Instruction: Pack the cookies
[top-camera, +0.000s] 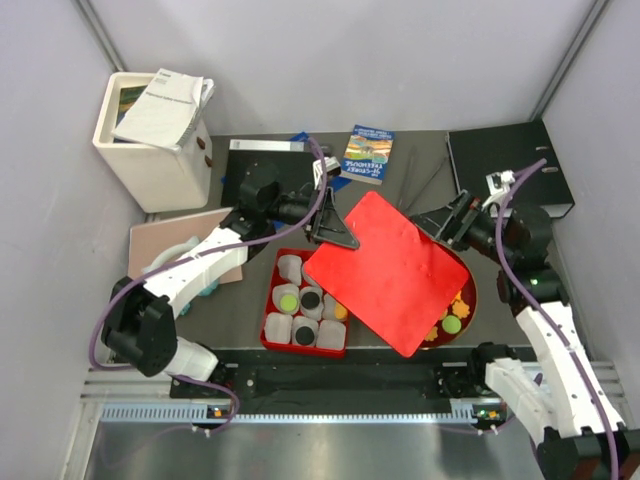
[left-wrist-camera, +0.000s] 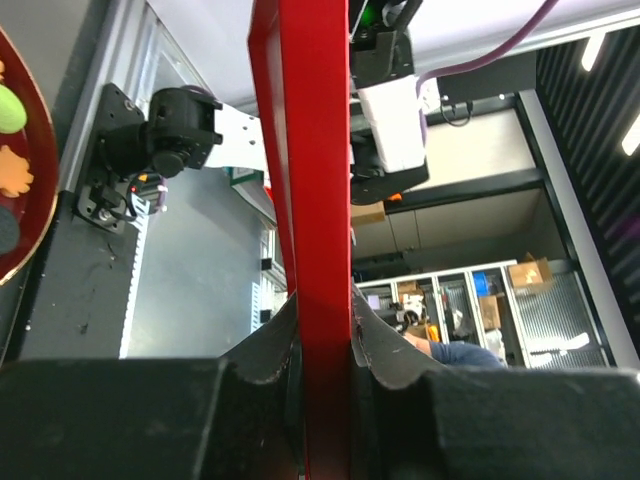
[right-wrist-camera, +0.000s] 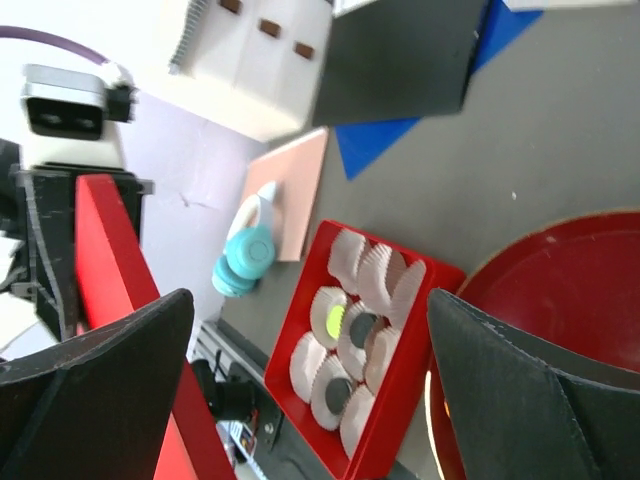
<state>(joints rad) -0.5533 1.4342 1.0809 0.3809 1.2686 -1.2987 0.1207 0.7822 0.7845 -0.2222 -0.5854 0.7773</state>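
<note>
- Cookies (top-camera: 288, 299): small flat pieces in two groups. In the red box (top-camera: 269, 322), one green, two black and one orange disc sit in white paper liners (top-camera: 290, 268). On the red plate (top-camera: 474, 300), a green disc and orange leaf shapes show at the edge that is not hidden.
- Red box: on the table (top-camera: 240, 330), in front of the arms, left of the plate and just beside it.
- Red lid (top-camera: 390, 270): a flat sheet held tilted in the air. From above it hides the box's right part and most of the plate.
- Left claw (top-camera: 335, 232): clamped on the middle of the lid's far left edge, with the sheet edge-on between its fingers (left-wrist-camera: 385, 345).
- Right claw (top-camera: 448, 222): jaws wide apart and holding nothing, near the lid's far right edge. I cannot tell whether it touches the lid.
- Pink board (top-camera: 180, 240): lies left of the box, with a teal object (right-wrist-camera: 245, 262) at its near edge.
- White bin (top-camera: 150, 160): at the far left, with papers in it.
- Blue book (top-camera: 368, 153): at the far middle.
- Black binder (top-camera: 510, 160): at the far right.
</note>
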